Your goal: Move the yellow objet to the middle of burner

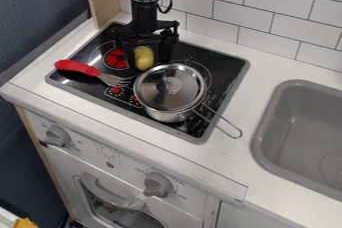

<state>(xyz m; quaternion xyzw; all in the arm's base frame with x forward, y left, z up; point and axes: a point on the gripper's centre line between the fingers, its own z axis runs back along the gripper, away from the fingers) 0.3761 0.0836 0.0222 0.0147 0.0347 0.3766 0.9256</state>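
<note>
My gripper (pixel 145 56) stands open about the yellow object (pixel 143 58) beside the red burner (pixel 115 59); with pot (pixel 162 115) and fork (pixel 87 69) so near, a wide finger could knock either.

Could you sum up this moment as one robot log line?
gripper: open, fingers either side of yellow object | yellow object: beside red burner marking | also on stovetop: metal pot, red-handled fork

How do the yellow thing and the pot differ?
The yellow thing is small and oblong; the pot is wider and round. The pot has a wire handle; the yellow thing shows none. The yellow thing is inside the open claw; the pot is outside it, on the stove.
</note>
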